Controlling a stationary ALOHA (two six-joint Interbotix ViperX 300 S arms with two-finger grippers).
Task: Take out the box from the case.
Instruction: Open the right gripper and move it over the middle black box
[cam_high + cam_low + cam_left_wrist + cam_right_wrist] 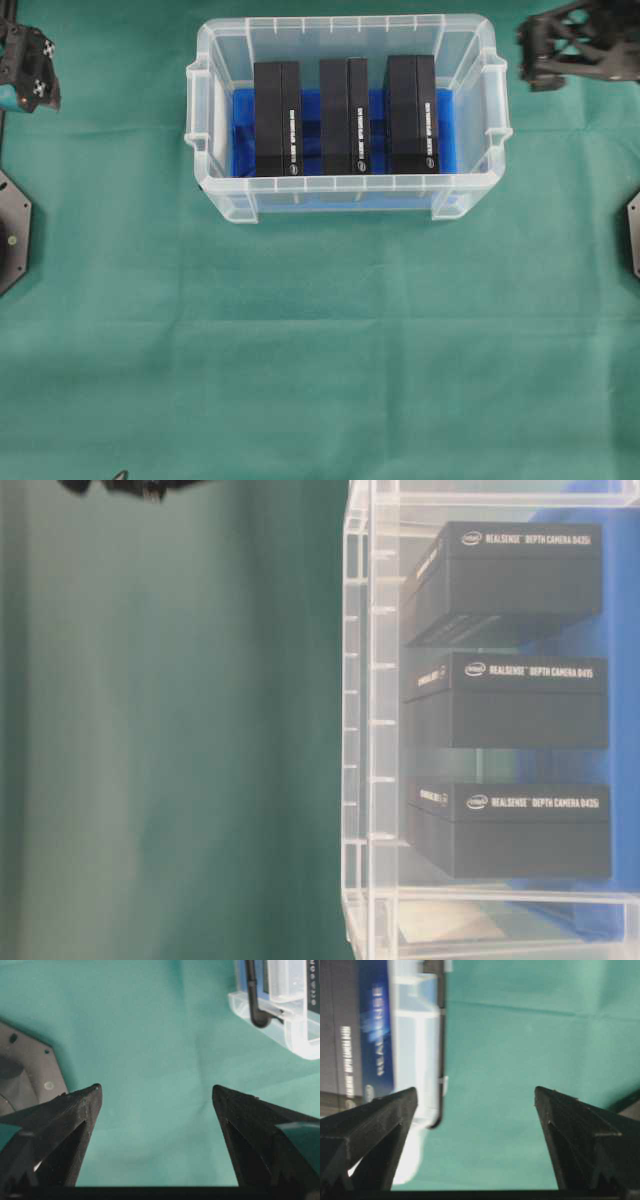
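Observation:
The case (345,183), a clear plastic bin with a blue bottom, stands at the back middle of the green cloth. Three black boxes stand side by side inside it: left (277,118), middle (344,115) and right (411,113). The table-level view shows them through the case wall (360,730), printed with white lettering (525,830). My left gripper (156,1087) is open over bare cloth, left of the case's corner (300,1035). My right gripper (475,1089) is open and empty, just right of the case's end (420,1035). Neither touches anything.
Black mounting plates lie at the left edge (12,230) and right edge (633,235) of the table. The left one shows beside my left finger (25,1070). Green cloth (320,350) stretches in front of the case.

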